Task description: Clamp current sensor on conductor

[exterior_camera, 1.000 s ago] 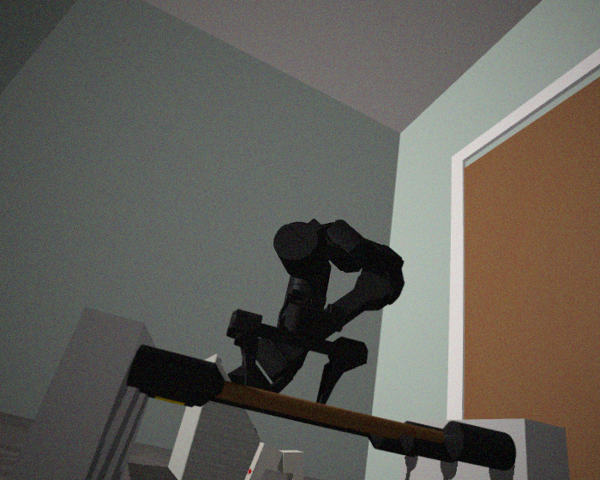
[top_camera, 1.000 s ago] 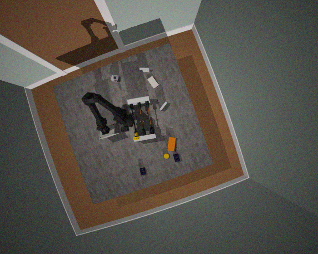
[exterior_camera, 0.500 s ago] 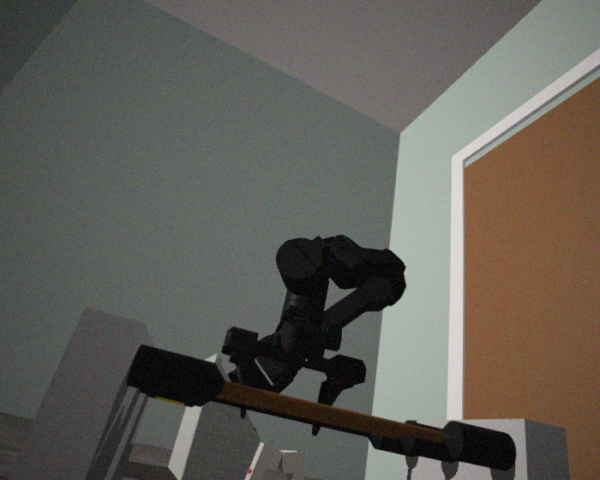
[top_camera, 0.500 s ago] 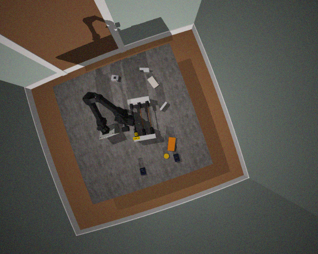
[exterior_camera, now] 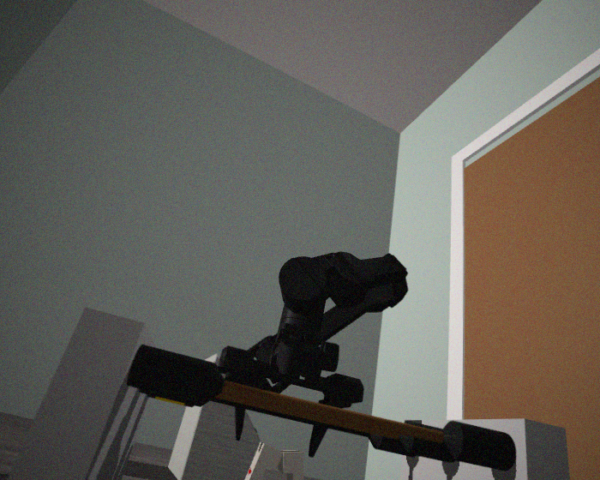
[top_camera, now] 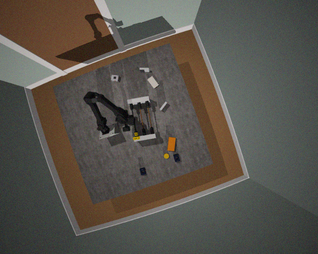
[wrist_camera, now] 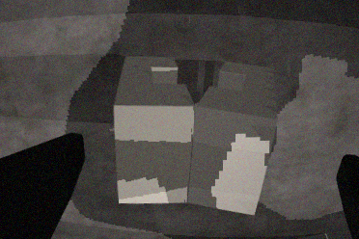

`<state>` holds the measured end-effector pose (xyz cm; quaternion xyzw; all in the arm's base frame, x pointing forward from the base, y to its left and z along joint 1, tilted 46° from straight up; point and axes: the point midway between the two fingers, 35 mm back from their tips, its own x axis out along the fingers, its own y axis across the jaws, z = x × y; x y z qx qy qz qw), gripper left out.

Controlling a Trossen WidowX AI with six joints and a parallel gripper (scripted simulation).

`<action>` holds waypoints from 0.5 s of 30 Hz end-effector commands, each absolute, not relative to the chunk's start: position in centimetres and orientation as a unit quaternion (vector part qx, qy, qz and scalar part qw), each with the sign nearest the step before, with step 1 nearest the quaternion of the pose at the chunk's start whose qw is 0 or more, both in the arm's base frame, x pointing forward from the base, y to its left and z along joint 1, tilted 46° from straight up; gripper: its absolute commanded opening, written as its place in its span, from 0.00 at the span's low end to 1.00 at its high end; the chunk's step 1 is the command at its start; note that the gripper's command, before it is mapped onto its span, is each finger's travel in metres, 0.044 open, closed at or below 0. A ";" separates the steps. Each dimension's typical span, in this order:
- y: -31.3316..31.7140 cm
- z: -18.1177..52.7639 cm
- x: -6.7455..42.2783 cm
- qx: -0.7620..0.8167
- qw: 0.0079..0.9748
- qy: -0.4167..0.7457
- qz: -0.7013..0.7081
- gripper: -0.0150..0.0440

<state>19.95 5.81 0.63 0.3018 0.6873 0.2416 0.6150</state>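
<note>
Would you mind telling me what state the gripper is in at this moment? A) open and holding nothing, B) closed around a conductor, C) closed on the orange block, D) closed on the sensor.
A: the gripper has its two fingers spread wide apart, pointing down behind the near conductor, and the wrist view shows the pale box-like sensor lying between them, ungripped.

Bare test room: grey table (top_camera: 104, 174), conductor rack (top_camera: 138, 100), plain walls.
</note>
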 end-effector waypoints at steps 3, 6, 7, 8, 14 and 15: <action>6.0 0.5 19.9 0.302 0.615 0.688 0.242 0.96; 6.0 0.5 19.9 0.302 0.615 0.688 0.242 0.82; 6.0 0.5 19.9 0.302 0.615 0.688 0.242 0.78; 6.0 0.5 19.9 0.302 0.615 0.688 0.242 0.77; 6.0 0.5 19.9 0.302 0.615 0.688 0.242 0.70; 6.0 0.5 19.9 0.302 0.615 0.688 0.242 0.69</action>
